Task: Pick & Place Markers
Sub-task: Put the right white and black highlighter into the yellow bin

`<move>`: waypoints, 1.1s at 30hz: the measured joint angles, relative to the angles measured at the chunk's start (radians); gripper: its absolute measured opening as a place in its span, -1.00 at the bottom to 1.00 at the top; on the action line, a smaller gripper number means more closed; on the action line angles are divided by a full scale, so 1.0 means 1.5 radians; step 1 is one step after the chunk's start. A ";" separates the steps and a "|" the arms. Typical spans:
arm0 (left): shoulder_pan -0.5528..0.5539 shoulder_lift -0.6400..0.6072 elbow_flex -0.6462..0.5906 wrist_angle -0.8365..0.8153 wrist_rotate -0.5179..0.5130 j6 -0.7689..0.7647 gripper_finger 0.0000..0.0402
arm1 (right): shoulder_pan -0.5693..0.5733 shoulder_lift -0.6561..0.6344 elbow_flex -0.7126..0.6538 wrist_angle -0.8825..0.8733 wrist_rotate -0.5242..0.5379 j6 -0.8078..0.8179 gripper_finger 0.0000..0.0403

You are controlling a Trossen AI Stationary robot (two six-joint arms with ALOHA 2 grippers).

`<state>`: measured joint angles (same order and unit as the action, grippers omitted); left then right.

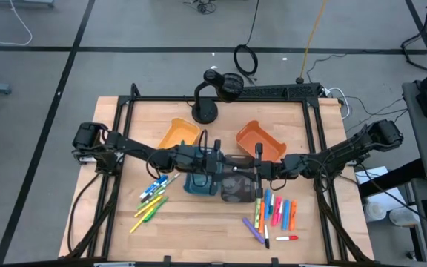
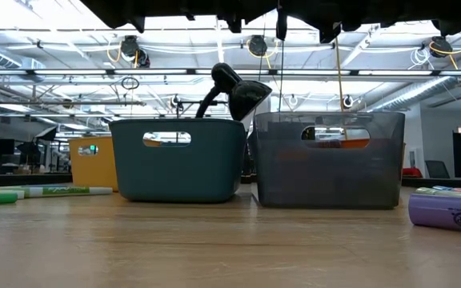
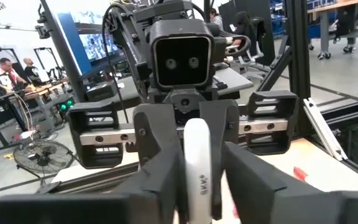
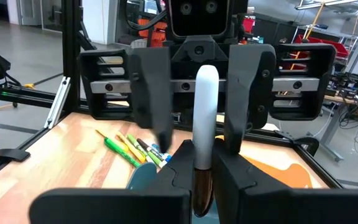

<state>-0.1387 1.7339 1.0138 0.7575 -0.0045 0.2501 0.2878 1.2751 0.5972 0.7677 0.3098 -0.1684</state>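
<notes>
A white marker (image 4: pixel 206 112) stands upright in the air between my two grippers, above the teal bin (image 1: pixel 199 184) and the grey bin (image 1: pixel 237 189). My right gripper (image 4: pixel 197 180) is shut on its lower end. My left gripper (image 3: pixel 201 183) faces it from the table's left. Its fingers (image 4: pixel 151 93) stand on either side of the marker's white upper part, and a gap shows on one side. More markers lie flat on the table: a green and yellow cluster (image 1: pixel 153 199) at the left and a mixed-colour cluster (image 1: pixel 275 215) at the right. My right gripper pinches the marker's dark lower end (image 4: pixel 199 177) between its two fingers. The fingers come level from the table's right side and lie across the marker. The marker stands upright above them, lifted clear of the bins and the table.
Two orange bins (image 1: pixel 178 133) (image 1: pixel 260 141) sit behind the teal and grey ones. A black desk lamp (image 1: pixel 206 100) rises at the far middle. A black frame (image 1: pixel 124 100) borders the table. In the low view a purple marker (image 2: pixel 448 212) lies near right and a green one (image 2: pixel 62 190) at left.
</notes>
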 joint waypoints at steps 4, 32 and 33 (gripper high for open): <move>0.000 0.000 0.000 0.001 -0.001 -0.003 -0.83 | 0.000 0.000 0.000 -0.003 0.000 -0.002 -0.90; 0.129 -0.491 -0.321 -0.225 -0.303 -0.150 -0.80 | 0.000 -0.014 0.000 -0.046 0.006 0.052 -0.36; 0.145 -0.504 -0.339 -0.225 -0.310 -0.170 -0.78 | 0.000 -0.014 0.000 -0.047 0.008 0.051 -0.36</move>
<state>0.0794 0.9775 0.5057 0.4199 -0.4698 -0.0043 0.2878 1.2537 0.5976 0.6973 0.3213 -0.0914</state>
